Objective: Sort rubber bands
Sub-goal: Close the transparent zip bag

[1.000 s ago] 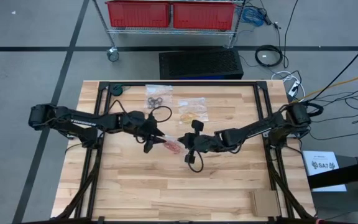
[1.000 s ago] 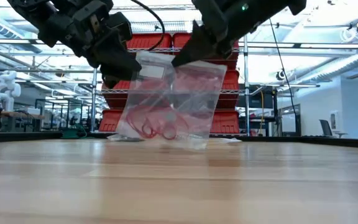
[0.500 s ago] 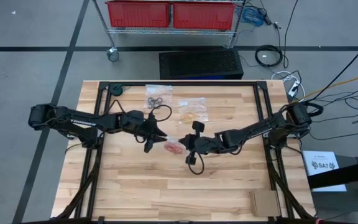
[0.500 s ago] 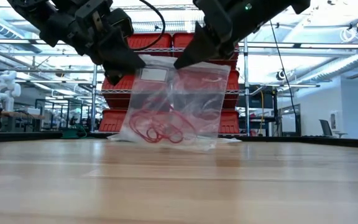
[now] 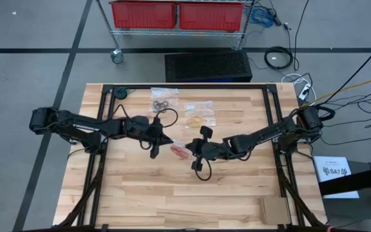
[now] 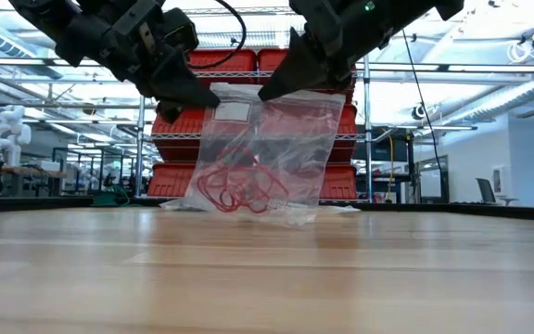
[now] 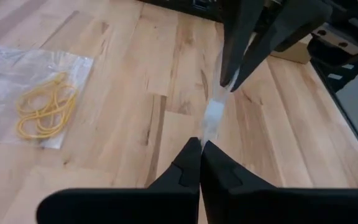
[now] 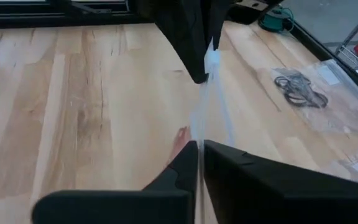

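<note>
Two grippers, left (image 6: 196, 96) and right (image 6: 276, 90), on the bag's (image 6: 286, 139) top corners, mid-table (image 5: 140, 193)

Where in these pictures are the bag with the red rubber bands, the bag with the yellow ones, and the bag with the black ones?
bag of red rubber bands (image 6: 262, 153), low view, middle of the clear film.
bag of yellow rubber bands (image 7: 39, 112), left wrist view, on the yellow loops inside.
bag of black rubber bands (image 8: 303, 90), right wrist view, on the black loops inside.
</note>
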Controlling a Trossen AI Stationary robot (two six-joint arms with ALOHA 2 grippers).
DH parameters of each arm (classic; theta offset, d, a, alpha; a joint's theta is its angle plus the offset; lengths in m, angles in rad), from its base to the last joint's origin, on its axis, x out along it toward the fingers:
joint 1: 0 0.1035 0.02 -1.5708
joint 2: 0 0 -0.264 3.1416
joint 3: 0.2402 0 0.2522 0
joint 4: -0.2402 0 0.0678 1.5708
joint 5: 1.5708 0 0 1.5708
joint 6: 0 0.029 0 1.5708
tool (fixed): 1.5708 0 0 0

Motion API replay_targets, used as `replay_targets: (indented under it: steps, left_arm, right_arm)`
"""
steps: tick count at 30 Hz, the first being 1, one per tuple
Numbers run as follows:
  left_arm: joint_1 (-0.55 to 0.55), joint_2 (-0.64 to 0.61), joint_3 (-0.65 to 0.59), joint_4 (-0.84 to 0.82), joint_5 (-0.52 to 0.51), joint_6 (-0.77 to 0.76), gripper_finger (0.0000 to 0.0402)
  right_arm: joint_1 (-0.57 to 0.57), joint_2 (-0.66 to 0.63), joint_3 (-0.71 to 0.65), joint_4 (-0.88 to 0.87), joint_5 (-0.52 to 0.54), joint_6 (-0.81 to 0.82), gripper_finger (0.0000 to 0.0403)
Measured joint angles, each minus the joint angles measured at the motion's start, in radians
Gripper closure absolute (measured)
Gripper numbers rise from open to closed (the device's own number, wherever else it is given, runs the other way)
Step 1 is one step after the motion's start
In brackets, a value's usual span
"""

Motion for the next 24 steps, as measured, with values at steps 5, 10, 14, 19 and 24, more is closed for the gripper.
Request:
replay_targets:
  steps: [5,10,14,19,24]
  left_arm:
    - [-0.025,0.0,0.0,-0.002,-0.026,0.007,0.04]
    - [-0.046,0.0,0.0,-0.002,-0.046,0.023,0.04]
    - [-0.057,0.0,0.0,-0.001,-0.053,0.03,0.0401]
    - [-0.058,0.0,0.0,0.0,-0.056,0.03,0.0401]
    - [-0.058,0.0,0.0,-0.001,-0.056,0.03,0.0401]
  right_arm:
    - [-0.002,-0.003,0.021,-0.021,-0.008,-0.001,0.0338]
    - [-0.016,-0.006,0.078,-0.021,-0.063,-0.025,0.0285]
    - [-0.05,-0.005,0.099,-0.018,-0.131,-0.03,0.0257]
    - [-0.105,0.018,0.101,0.016,-0.245,-0.027,0.0251]
    - [-0.128,0.054,0.101,0.1,-0.3,-0.031,0.0258]
